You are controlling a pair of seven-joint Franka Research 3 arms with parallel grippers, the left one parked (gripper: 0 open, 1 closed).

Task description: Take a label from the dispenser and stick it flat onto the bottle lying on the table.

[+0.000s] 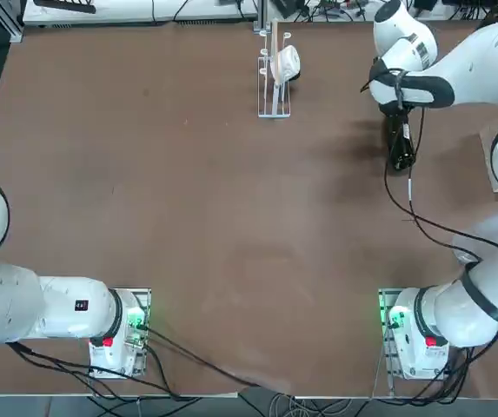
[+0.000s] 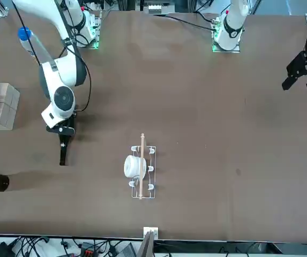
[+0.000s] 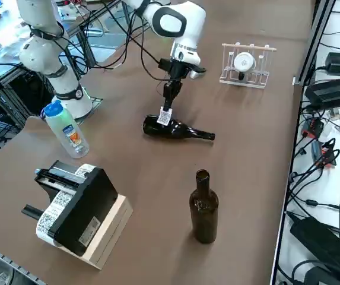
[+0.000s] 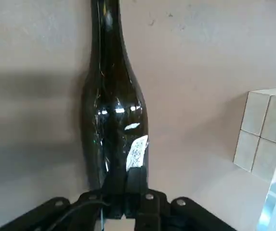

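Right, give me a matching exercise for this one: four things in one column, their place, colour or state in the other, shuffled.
Things
1. lying bottle
2. standing bottle
3. plastic bottle
4. right gripper

Descriptions
A. clear, with a blue cap
B. shut, at the label over dark glass
C. upright, nearest the printer-like machine of the two dark bottles
D. on its side, beneath the working arm

Pairs: 1-D, 2-C, 3-A, 4-B

Robotics lab: robot arms point(image 1: 470, 69), cables point(image 3: 321, 160), metal-framed table point(image 3: 259, 136).
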